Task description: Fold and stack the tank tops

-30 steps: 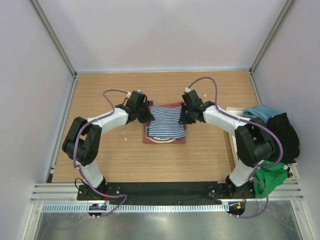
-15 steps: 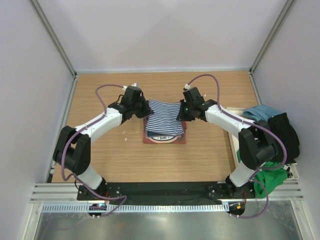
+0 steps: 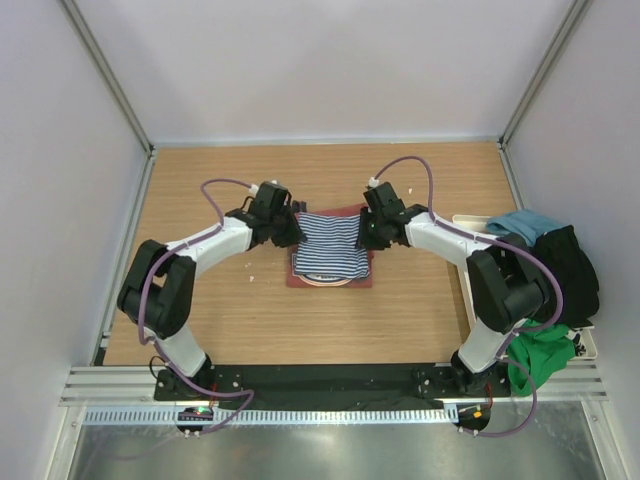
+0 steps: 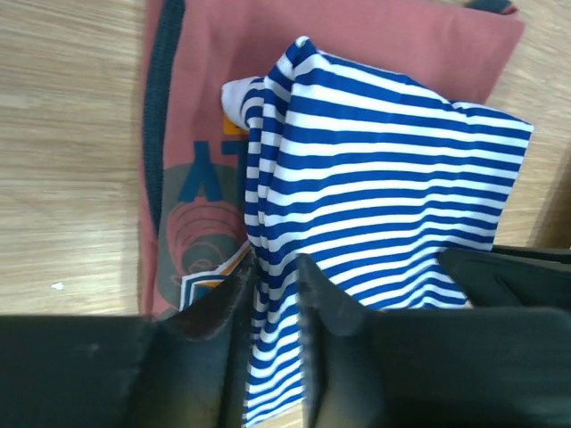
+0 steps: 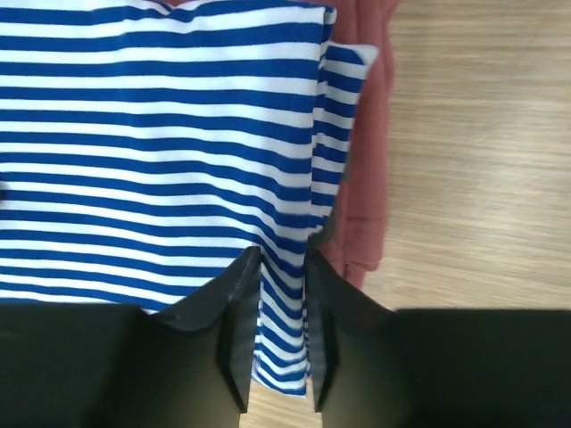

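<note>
The navy-and-white striped tank top (image 3: 333, 246) lies folded on top of the folded rust-red tank top (image 3: 300, 276) at mid table. My left gripper (image 3: 296, 226) is opening at the striped top's left edge; in the left wrist view the striped top (image 4: 384, 187) runs between my slightly open fingers (image 4: 223, 308), over the rust-red top (image 4: 192, 134) with its dark trim and print. My right gripper (image 3: 364, 228) is opening at the right edge; in the right wrist view the striped top (image 5: 161, 152) runs between my fingers (image 5: 236, 285), with the rust-red top (image 5: 366, 205) beside it.
A white tray (image 3: 588, 345) at the right table edge holds a teal cloth (image 3: 517, 224), a black cloth (image 3: 570, 268) and a green cloth (image 3: 541, 352). Bare wooden table (image 3: 200, 170) surrounds the stack. Grey walls enclose the left, back and right sides.
Both grippers moved toward the far side with the striped top's edges, then came back down nearer, laying the striped top flatter over the rust-red one. Both are now opening on it.
</note>
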Controlling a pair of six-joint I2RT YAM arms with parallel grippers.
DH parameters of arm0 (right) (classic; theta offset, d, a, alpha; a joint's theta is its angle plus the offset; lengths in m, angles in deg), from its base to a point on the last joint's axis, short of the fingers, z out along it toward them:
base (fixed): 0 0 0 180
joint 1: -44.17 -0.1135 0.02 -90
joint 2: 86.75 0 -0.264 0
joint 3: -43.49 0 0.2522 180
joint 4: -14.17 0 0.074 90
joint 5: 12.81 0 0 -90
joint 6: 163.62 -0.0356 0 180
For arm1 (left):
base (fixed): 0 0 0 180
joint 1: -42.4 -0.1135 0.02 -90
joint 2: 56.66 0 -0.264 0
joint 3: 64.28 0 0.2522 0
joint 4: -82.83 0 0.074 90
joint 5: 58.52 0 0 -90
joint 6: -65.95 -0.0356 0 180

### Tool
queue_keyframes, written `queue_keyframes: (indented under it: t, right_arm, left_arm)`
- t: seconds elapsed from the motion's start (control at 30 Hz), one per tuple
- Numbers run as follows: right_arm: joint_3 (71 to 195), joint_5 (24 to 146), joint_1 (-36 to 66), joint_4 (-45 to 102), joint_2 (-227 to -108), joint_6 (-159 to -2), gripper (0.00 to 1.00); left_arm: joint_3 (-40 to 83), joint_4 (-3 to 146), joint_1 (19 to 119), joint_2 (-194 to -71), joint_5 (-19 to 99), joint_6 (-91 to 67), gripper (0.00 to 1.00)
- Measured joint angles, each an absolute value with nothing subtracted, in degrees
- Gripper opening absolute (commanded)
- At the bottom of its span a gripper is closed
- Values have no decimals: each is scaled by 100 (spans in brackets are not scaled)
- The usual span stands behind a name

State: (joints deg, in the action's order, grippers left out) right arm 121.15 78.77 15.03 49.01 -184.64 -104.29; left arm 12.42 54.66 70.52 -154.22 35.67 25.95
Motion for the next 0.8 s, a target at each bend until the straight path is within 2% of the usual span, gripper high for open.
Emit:
queue_keyframes:
  t: [0.03, 0.07, 0.13, 0.37, 0.67, 0.8]
  right_arm:
    - [12115, 7809, 1503, 4929, -18464, -10434, 41]
    - [12115, 7733, 1505, 4967, -18464, -10436, 46]
    - [12115, 7613, 1505, 5041, -18464, -10405, 51]
    - [12083, 7475, 1627, 5080, -18462, -10372, 69]
    - [11503, 8028, 2101, 4730, -17937, -10340, 71]
    - [11280, 8257, 2287, 4540, -17655, -10283, 70]
  left_arm:
    - [1222, 5459, 7052, -15422, 3543, 2579, 38]
    - [1211, 5444, 7052, -15422, 3501, 2546, 45]
    - [1203, 5389, 7052, -15426, 3385, 2485, 55]
    - [1203, 5227, 7050, -15614, 3016, 2358, 66]
    - [1203, 5210, 7028, -15725, 2909, 2302, 66]
    - [1130, 5341, 6991, -15723, 3003, 2297, 71]
